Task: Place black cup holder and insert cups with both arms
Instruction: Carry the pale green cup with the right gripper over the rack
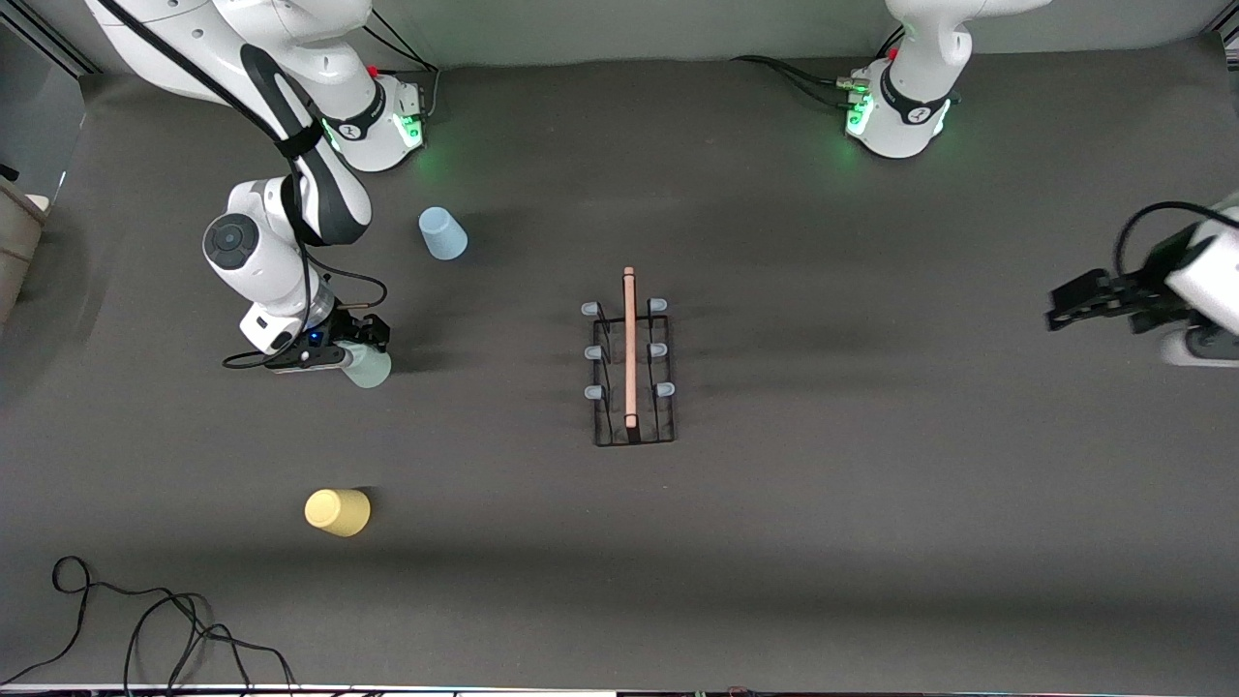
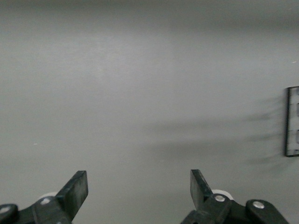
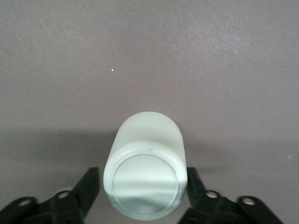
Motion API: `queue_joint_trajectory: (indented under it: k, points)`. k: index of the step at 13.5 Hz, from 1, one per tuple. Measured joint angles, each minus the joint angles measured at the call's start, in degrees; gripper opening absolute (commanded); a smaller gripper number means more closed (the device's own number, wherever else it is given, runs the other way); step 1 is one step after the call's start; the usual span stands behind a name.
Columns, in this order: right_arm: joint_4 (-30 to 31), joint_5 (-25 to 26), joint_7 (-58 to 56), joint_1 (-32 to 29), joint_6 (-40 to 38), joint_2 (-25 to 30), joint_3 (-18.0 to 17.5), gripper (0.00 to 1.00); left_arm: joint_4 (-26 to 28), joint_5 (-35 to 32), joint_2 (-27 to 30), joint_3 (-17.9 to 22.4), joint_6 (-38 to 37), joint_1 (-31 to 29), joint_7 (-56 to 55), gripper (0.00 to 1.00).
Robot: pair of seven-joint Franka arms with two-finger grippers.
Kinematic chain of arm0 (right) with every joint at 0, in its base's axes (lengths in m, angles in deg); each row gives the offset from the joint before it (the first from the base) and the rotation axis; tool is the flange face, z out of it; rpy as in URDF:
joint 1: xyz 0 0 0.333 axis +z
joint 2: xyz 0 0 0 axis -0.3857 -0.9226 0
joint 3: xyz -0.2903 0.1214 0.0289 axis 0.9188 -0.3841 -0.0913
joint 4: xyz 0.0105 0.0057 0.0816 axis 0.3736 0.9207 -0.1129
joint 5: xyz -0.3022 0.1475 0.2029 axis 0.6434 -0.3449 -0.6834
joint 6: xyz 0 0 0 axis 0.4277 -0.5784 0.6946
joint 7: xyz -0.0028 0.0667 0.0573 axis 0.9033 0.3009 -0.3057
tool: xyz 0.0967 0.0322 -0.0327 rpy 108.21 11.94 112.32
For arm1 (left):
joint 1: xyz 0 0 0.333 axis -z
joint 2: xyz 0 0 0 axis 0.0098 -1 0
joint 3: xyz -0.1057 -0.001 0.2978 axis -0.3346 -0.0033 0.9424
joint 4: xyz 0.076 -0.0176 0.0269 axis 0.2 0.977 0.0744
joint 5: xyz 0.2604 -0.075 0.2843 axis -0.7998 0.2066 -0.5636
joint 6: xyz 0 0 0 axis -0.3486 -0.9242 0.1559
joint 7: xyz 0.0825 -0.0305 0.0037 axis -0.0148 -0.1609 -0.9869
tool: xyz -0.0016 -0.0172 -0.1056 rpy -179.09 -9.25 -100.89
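Meanwhile, the right pincer (image 1: 363, 356) is closing around the pale green cup (image 3: 145, 163) on the surface (image 1: 823, 542); the left pincer (image 2: 139, 189) is moving, fingers apart.

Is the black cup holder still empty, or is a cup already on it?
Empty: the black cup holder shows all six pegs bare.

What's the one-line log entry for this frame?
right end effector: around pale green cup | left end effector: open, moving over table | cup holder: placed, pegs bare | blue cup, yellow cup: on table
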Motion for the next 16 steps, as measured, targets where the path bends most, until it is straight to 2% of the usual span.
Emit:
queue_joint_trajectory:
  k: [4,5,7,9,11,13,16]
  points:
    - [-2.1,0.0,0.0,0.0,-2.2,2.7,0.0,0.32,1.7,-4.5,2.2,-0.7,1.0,-0.5,-0.7,1.00]
    - [-3.6,0.0,0.2,0.0,-5.9,4.4,0.0,0.32,1.7,-5.4,2.2,-1.1,1.2,-0.4,-1.8,1.00]
    - [-9.6,0.0,3.2,0.1,-18.8,7.9,-0.1,0.32,1.7,-5.8,2.1,-1.6,1.3,-0.2,-2.3,1.00]
    - [-19.1,0.0,10.0,1.6,-33.5,9.8,-0.1,0.32,1.7,-5.8,2.1,-1.7,1.7,0.0,-2.4,1.00]
    - [-27.9,0.0,18.2,4.3,-43.4,9.8,-0.2,0.32,1.1,-5.7,1.8,-1.7,2.2,0.2,-2.7,1.00]
    - [-33.3,0.0,28.5,8.6,-48.9,9.2,-0.3,0.32,0.1,-4.4,1.1,-1.8,2.2,0.2,-2.7,1.00]
    - [-37.1,-0.8,47.3,17.7,-50.2,7.3,-0.5,0.31,-1.1,-3.3,0.4,-1.8,2.2,0.3,-2.7,1.00]
